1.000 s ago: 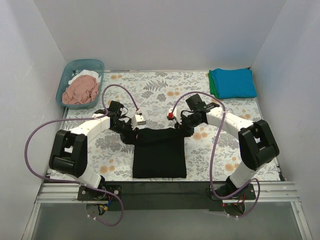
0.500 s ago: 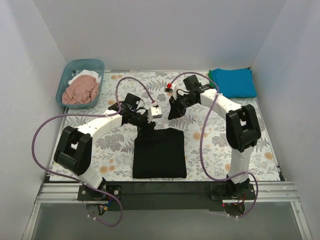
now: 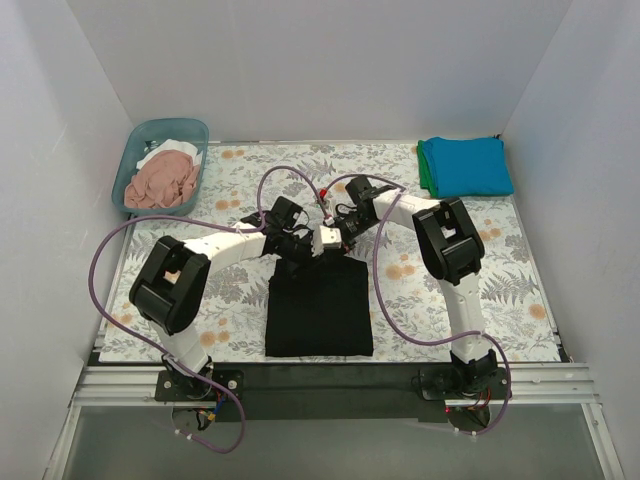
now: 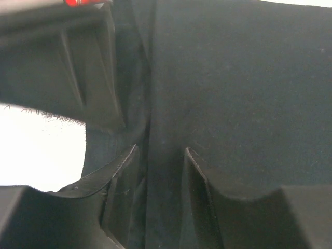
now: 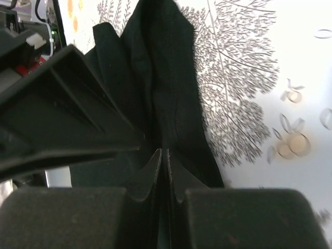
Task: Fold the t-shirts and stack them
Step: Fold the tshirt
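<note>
**At the far edge of the black t-shirt [image 3: 320,310]: two grips crowding one fold**

Up at the 12 o'clock edge of that shirt, the right hand [image 5: 162,153] is clamped tight. Its fingers are pressed together on a pinch of hem, and the cloth tents up into the pinch in soft ridges. The left hand [image 4: 161,150] sits just beside it, at roughly 9 o'clock from it. Its fingers stand apart with a ridge of black cloth running between them, so I read it as not squeezing, though that wrist view is pretty dark.

My guess at the why: the top edge is gathered toward the middle so it can be laid over as the next fold. Two hands on it would also stop a floppy knit like this from sagging.

The rest of the shirt lies flat as a neat matte rectangle, running toward 6 o'clock on the floral surface [image 3: 525,300]. So it's partly folded, not yet stacked.

Further out at 1 o'clock, a folded teal-blue t-shirt [image 3: 468,165] seems to rest on a green t-shirt [image 3: 424,172] that peeks out on its 9 o'clock side. That looks like the pile to join.

Over at 10 o'clock, a teal plastic tub [image 3: 135,160] holds a crumpled dusty pink t-shirt [image 3: 160,182] and a white t-shirt [image 3: 170,150], both waiting.
</note>
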### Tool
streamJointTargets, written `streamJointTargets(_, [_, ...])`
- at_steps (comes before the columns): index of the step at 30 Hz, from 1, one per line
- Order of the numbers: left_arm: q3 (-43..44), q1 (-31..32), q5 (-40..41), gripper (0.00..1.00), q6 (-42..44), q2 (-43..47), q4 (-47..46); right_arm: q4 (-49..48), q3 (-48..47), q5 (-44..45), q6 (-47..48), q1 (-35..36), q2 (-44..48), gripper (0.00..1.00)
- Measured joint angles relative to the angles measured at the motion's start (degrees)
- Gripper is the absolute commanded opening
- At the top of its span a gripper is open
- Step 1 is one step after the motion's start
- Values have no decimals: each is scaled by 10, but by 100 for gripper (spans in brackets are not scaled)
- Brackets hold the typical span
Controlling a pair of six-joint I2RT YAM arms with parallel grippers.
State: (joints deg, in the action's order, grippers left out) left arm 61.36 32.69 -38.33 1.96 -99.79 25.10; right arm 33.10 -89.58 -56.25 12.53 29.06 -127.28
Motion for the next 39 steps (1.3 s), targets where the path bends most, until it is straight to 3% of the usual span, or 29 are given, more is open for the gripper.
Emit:
streamJointTargets(8, [-7, 12, 4, 32, 9, -5, -1, -7, 0, -4, -9, 10, -34, 11])
streamJointTargets(12, [-7, 15, 5, 15, 13, -13, 3, -7, 0, -22, -18, 8, -43, 11])
streamJointTargets(13, [-7, 17, 5, 7, 15, -16, 4, -7, 0, -23, -19, 8, -43, 11])
streamJointTargets(16, [-7, 21, 6, 0, 20, -19, 7, -10, 1, -23, -19, 8, -43, 10])
streamJointTargets(39, [85, 18, 62, 0, 84, -19, 26, -31, 20, -44, -17, 6, -43, 10])
